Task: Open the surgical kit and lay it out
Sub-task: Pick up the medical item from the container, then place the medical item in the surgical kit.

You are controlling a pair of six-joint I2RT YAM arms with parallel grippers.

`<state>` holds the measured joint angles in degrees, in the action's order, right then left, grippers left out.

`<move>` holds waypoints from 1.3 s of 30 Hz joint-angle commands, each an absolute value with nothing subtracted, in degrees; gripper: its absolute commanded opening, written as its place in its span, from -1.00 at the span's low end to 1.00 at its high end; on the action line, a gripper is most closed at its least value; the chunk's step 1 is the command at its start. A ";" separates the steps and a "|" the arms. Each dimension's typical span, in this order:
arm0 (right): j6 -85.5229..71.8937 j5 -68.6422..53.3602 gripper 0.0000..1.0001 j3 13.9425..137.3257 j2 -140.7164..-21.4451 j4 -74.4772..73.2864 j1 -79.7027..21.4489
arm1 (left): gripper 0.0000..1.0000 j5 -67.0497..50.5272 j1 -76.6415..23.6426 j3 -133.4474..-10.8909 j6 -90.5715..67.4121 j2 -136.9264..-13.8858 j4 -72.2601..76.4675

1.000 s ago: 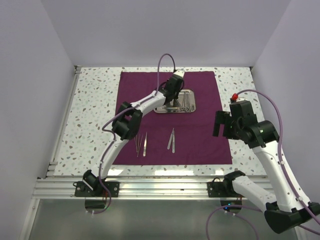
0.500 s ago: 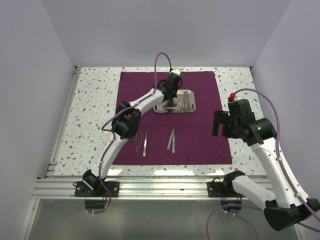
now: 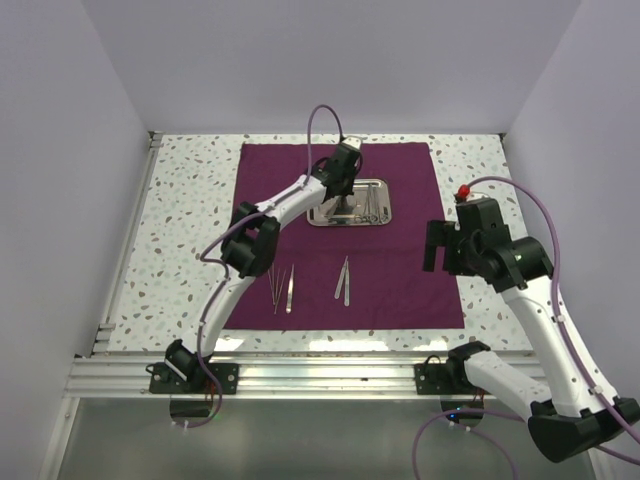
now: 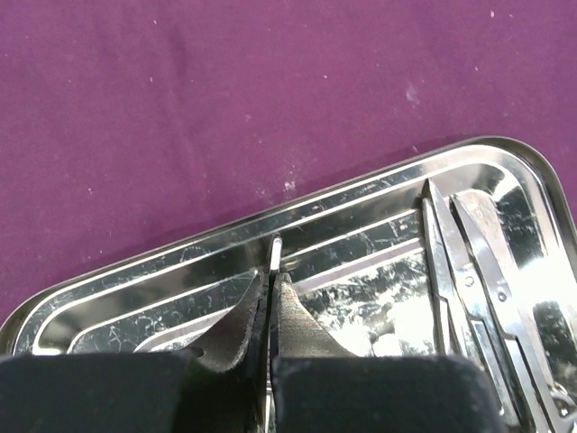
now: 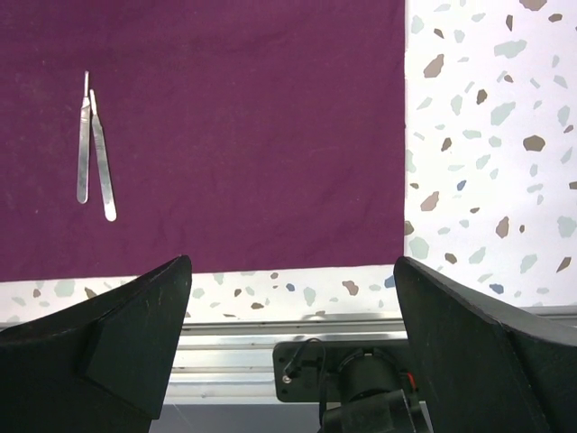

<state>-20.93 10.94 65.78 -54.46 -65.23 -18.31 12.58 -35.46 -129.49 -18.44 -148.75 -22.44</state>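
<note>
Cloth (image 3: pixel 400 270), dark purple, lies spread flat on the speckled table (image 3: pixel 190 220), steel tray (image 4: pixel 135 281) on its far half. My left claw (image 4: pixel 271 289) is down in that tray, pinched shut on a thin silver strip (image 4: pixel 275 248) — more instruments (image 4: pixel 473 262) lie to its right (scissors or forceps, I cannot tell). My right claw (image 5: pixel 293 271) hangs wide open and empty above the cloth's near right corner — two slim tools (image 5: pixel 95 153) lie further left.

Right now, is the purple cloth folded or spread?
Spread. The cloth lies flat as one open rectangle, with the steel tray and laid-out instruments on top.
</note>
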 commanded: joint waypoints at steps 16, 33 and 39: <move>-21.18 8.79 0.97 65.21 -49.13 -63.11 -18.02 | -1.00 16.78 -35.59 -125.70 -24.68 -129.93 -27.77; -21.88 6.24 0.97 70.14 -49.57 -67.23 -18.02 | -1.00 28.92 -50.98 -77.18 -46.04 -102.84 -20.39; -22.41 6.24 0.97 68.21 -47.03 -69.78 -18.11 | -1.00 28.74 -51.42 -70.76 -51.41 -102.92 -17.76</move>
